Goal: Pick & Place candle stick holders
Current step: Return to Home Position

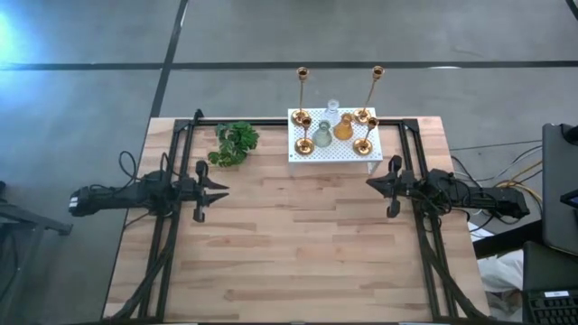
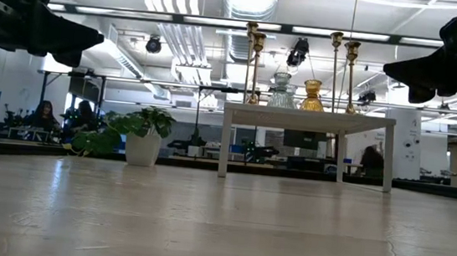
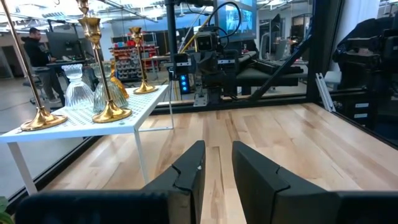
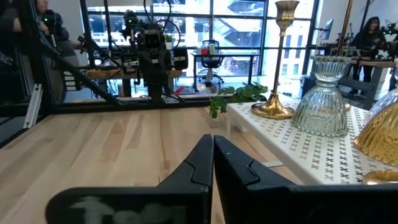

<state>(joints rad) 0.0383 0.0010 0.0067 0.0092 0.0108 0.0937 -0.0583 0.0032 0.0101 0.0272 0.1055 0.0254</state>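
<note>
Hovering over the wooden table (image 1: 298, 244), the left gripper (image 1: 222, 189) and the right gripper (image 1: 370, 185) point at each other, with a wide bare stretch of wood between them. The left one's fingers (image 3: 186, 177) are a little bit apart, with a thin gap between them, and they hold nothing. The right one's fingers (image 4: 233, 171) are pressed together at the tips, and they hold nothing too. All the things for this job sit on the white stand (image 1: 339, 153). It is not in front of either set of fingers but off to their side, toward the far edge of the table. Four gold candlesticks (image 1: 304, 143) stand straight up on it, with their thin stems pointing at the ceiling. Three little glass holders (image 1: 343, 129) sit between them: one amber, one pale green, one clear. The right fingers are near a corner of the stand. The left fingers are much farther from it, and the green plant (image 1: 237, 143) sits beside the stand on their side. It looks like the job is done, since nothing is left on the bare wood. If a candlestick needed a nudge, the right arm looks best placed. It would have to turn sideways and meet the upright stem from the side.
</note>
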